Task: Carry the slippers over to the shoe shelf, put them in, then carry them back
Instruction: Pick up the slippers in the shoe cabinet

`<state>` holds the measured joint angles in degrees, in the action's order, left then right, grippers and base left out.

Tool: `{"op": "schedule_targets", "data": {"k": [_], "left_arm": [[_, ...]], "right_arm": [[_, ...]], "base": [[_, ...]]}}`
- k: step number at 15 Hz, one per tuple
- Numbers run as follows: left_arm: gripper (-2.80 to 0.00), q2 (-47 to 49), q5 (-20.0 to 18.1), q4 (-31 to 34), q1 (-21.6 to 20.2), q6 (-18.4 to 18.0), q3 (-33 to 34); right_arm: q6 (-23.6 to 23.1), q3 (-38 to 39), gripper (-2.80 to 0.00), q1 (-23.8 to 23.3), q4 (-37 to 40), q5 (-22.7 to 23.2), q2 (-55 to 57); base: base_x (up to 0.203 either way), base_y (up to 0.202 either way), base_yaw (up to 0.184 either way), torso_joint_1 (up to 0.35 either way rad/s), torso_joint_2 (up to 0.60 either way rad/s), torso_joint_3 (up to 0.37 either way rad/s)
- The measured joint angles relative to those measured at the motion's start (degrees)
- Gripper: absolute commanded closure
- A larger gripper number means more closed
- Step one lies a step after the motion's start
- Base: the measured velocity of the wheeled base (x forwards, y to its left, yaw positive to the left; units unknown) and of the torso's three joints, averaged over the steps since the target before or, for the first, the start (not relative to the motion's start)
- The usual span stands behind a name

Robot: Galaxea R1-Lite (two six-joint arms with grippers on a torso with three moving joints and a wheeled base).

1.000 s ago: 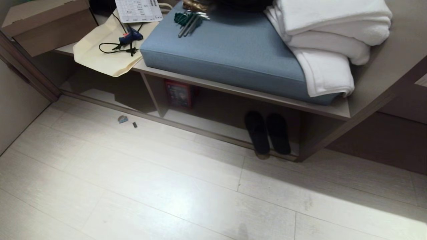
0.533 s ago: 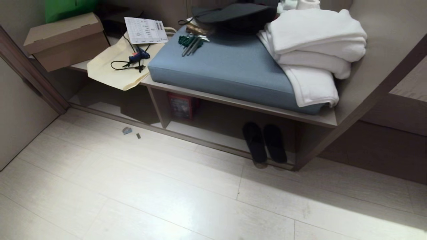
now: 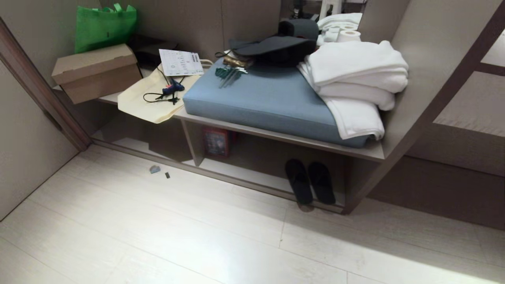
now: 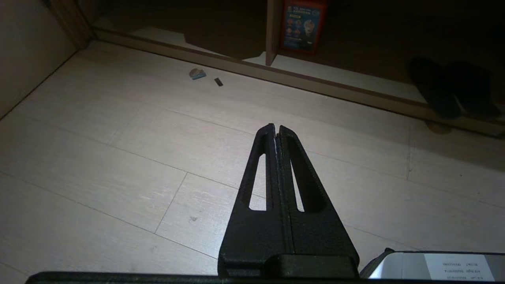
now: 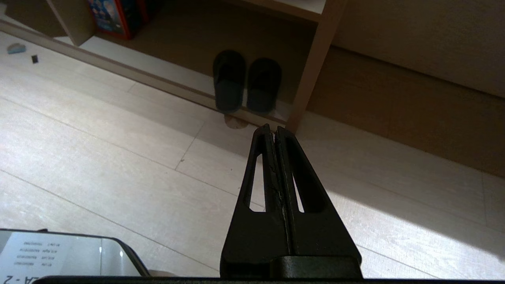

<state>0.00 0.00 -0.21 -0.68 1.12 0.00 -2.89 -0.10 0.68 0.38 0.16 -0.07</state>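
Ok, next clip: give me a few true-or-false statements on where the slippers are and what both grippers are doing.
1. The slippers lie side by side in the shoe shelf. True.
2. The right gripper holds a slipper. False: it is shut on nothing, above the floor.
3. The left gripper is shut and empty. True.
4. The slippers are in the same compartment as the red box. True.
5. The white towels lie on the floor. False: they are stacked on the blue cushion.
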Motion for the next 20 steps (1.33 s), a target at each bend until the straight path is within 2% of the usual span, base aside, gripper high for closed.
{"op": "schedule_targets", "data": {"k": [16, 20], "left_arm": [[0.00, 0.0, 0.0, 0.0, 0.0, 0.0, 0.0], [0.00, 0.0, 0.0, 0.0, 0.0, 0.0, 0.0]], "right_arm": [[0.2, 0.0, 0.00, 0.0, 0.0, 0.1, 0.0], [0.2, 0.0, 0.00, 0.0, -0.1, 0.1, 0.0]], "base": [[0.000, 0.000, 0.000, 0.002, 0.00, 0.205], [0.000, 0.000, 0.000, -0.002, 0.01, 0.074]]}}
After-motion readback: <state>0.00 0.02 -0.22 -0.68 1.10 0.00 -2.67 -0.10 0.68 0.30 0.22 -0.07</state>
